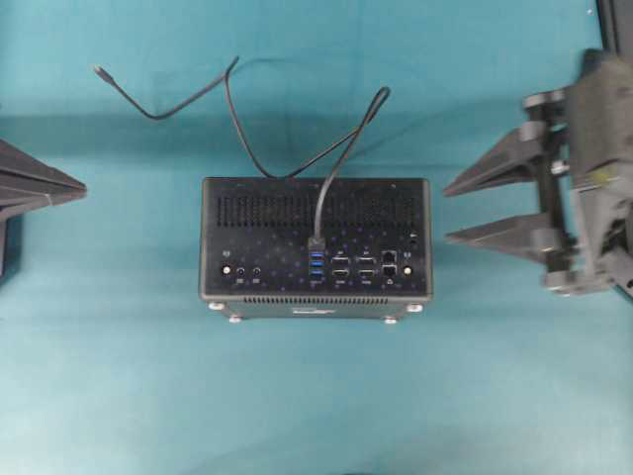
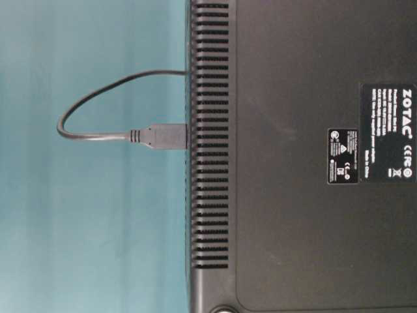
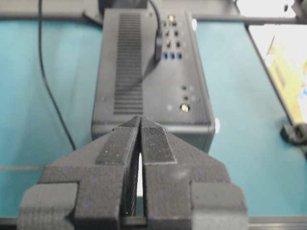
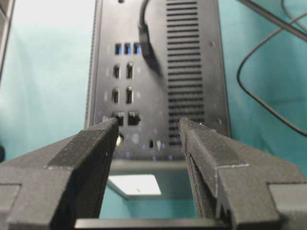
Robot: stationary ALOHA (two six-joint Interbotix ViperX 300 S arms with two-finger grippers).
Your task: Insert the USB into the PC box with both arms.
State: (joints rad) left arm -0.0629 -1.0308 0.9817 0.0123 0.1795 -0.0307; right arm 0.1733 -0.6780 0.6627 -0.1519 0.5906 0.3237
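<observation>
Looking down, I see the USB [image 1: 316, 243] plugged into the PC box [image 1: 257, 237] mid-bench, its port hidden. Left gripper [image 3: 140, 125] jaws closed empty; right gripper [image 4: 148, 128] jaws wide, both partly cropped.

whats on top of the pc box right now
The USB stands plugged into the port panel on the upward face of the PC box, its cable arching off onto the teal table. The plug's metal tip is hidden inside the port.

A robotics lab bench: bare teal tabletop [image 1: 109, 386] flanked by two robot arms.
</observation>
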